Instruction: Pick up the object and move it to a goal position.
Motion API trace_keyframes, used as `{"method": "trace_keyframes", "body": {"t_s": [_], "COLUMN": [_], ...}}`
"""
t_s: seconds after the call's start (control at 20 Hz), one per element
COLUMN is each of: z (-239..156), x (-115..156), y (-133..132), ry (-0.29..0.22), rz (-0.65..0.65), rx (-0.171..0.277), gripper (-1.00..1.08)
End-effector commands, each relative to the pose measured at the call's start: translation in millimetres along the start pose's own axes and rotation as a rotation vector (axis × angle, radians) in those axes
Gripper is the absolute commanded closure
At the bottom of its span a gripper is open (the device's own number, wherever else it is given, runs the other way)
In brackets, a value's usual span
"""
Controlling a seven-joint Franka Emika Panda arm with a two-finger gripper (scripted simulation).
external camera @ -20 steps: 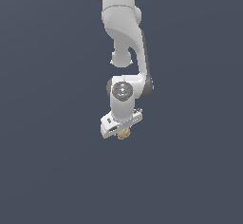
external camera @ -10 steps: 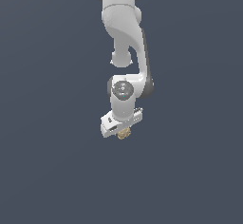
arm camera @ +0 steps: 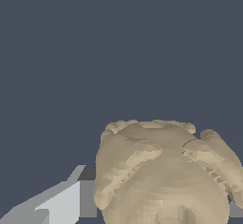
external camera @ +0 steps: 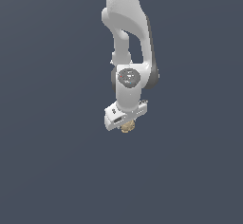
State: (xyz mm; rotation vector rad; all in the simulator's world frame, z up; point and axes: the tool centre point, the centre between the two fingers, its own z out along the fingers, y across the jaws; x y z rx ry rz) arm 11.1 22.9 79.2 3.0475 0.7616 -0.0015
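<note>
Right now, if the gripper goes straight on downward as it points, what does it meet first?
The gripper already has the tan object between its fingers. Beyond that, only the plain dark ground shows; how far away it is cannot be told.

Exterior view: set back, facing the whole arm, which hangs from the frame's top over a plain dark-grey ground; angle looks raised, though nothing fixes it. Wrist view: very near, looking along the tool point(external camera: 125, 123) onto the object point(arm camera: 163, 173), one finger point(arm camera: 64, 204) at the frame edge. Shared: the object point(external camera: 126, 127) and that same grey ground.
</note>
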Motion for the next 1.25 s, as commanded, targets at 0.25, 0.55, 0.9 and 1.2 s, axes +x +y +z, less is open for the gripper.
{"method": "trace_keyframes", "body": {"t_s": [0.25,0.55,0.9,1.2], "z": [-58.7,-106.7,-144.0,-155.1], "x": [-8.7,-15.2,-18.8,-19.5], "y": [-37.0,-66.8,-89.5,-96.0], "ry": [0.001,0.001,0.001,0.001], "rz": [-0.001,-0.001,-0.001,-0.001], "rx": [-0.001,-0.001,-0.001,0.0], "gripper": [1.08,1.08,1.08,1.08]}}
